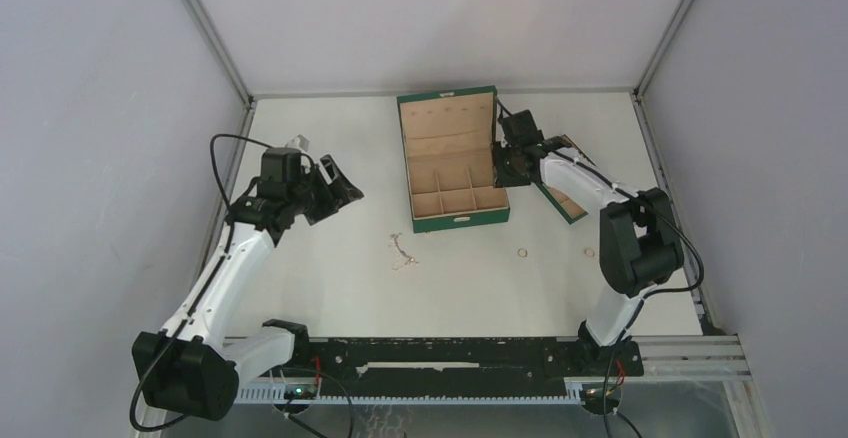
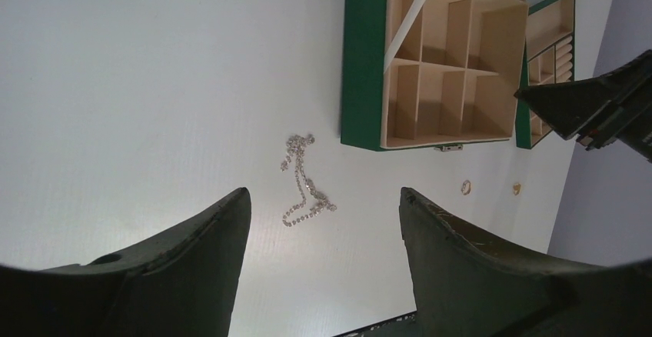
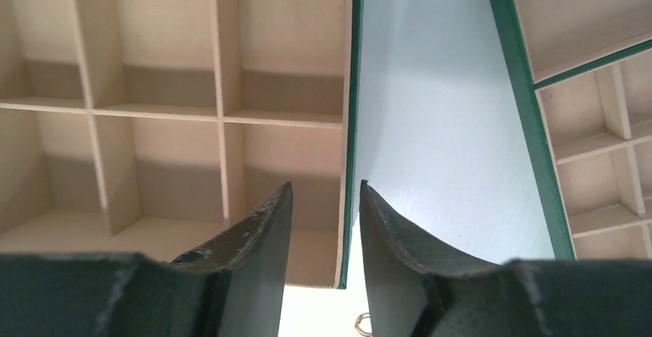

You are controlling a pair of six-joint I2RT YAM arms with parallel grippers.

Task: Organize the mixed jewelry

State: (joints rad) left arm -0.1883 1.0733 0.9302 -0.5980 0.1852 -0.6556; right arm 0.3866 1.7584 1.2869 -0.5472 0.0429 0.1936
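Closely, right gripper (image 3: pixel 327 191) straddling green box (image 3: pixel 351 121) wall, chain (image 1: pixel 402 251), rings (image 1: pixel 522 253) nearby.

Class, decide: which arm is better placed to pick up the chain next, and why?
Left. The left gripper is open, and its wrist view shows the chain lying just ahead of it. The right gripper is farther off, astride a side wall of the green box.

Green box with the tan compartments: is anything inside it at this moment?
Every compartment that shows in the green box looks empty. The chain and rings lie outside on the table. The right gripper hides part of one compartment.
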